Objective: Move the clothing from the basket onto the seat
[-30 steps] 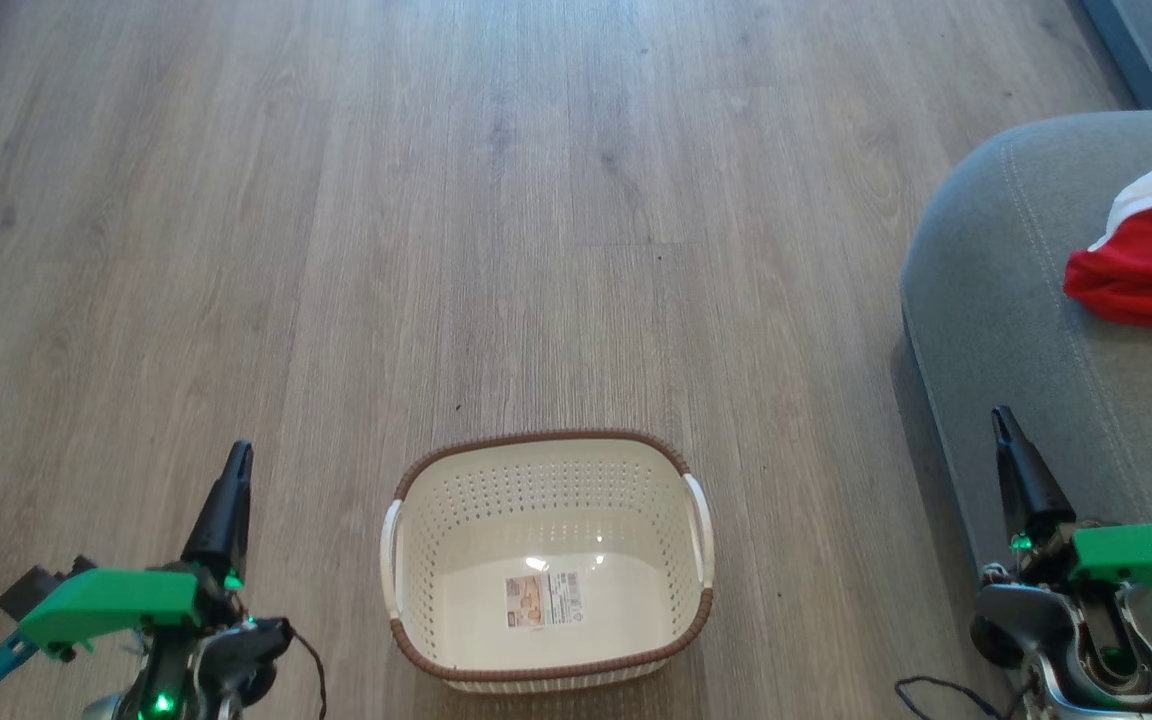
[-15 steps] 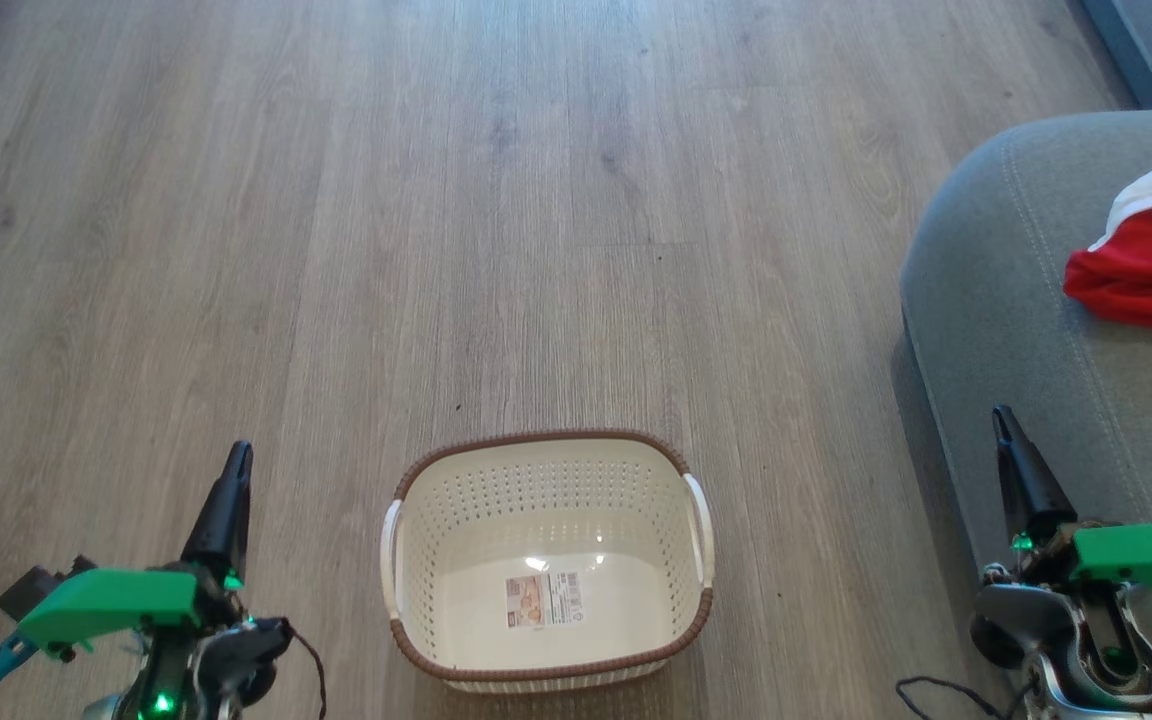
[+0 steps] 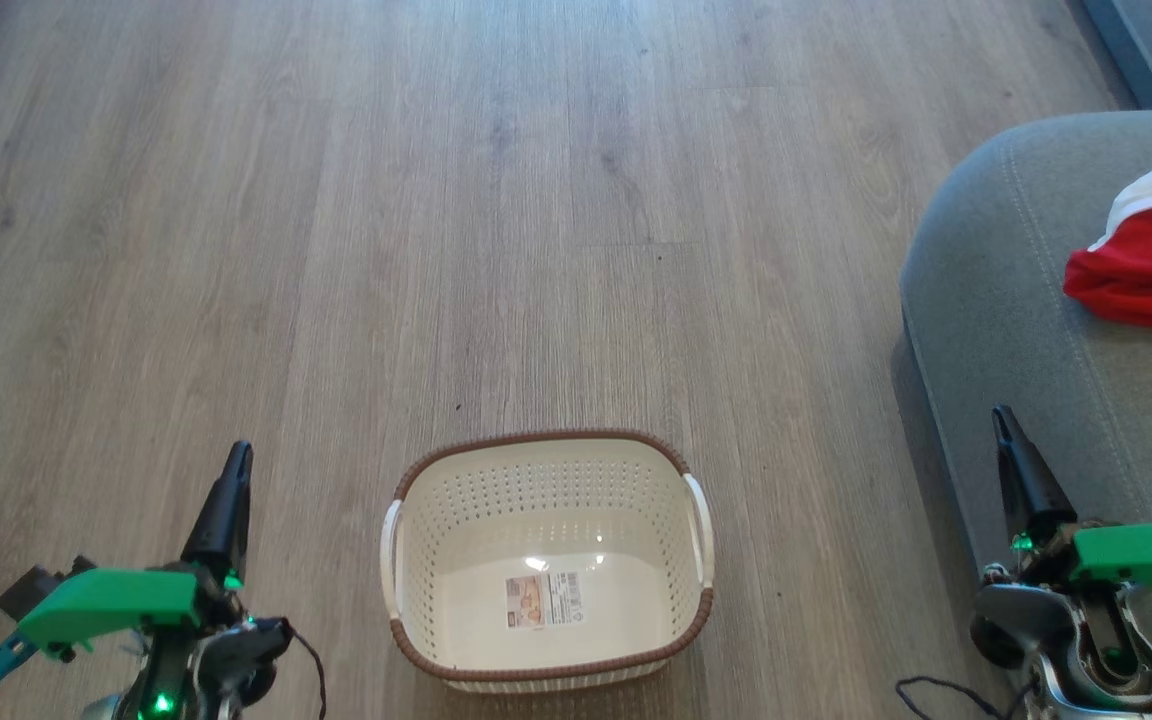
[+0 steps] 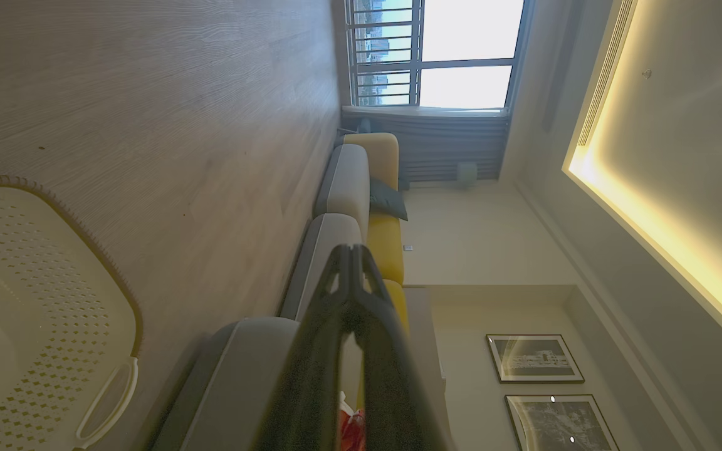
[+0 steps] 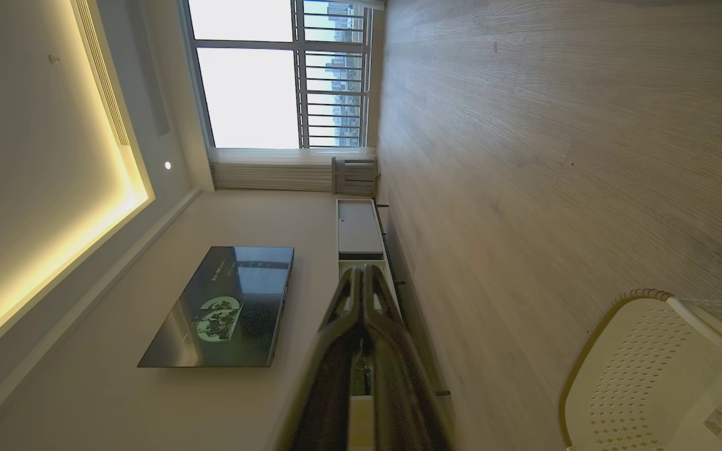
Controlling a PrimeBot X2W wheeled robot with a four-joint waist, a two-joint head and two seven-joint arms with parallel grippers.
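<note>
A rectangular cream plastic basket with perforated walls, a brown woven-look rim and a label on its smooth bare bottom stands on the wood-grain plank floor. Crumpled red-and-white fabric clothing lies on the rounded grey upholstered seat. The left gripper and right gripper have their dark tapered fingers pressed together, grasping nothing.

Cream basket, grey seat, clothing apparently red and white

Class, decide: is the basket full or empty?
Empty: the basket shows its bare bottom and label sticker; the clothing lies on the seat.
</note>
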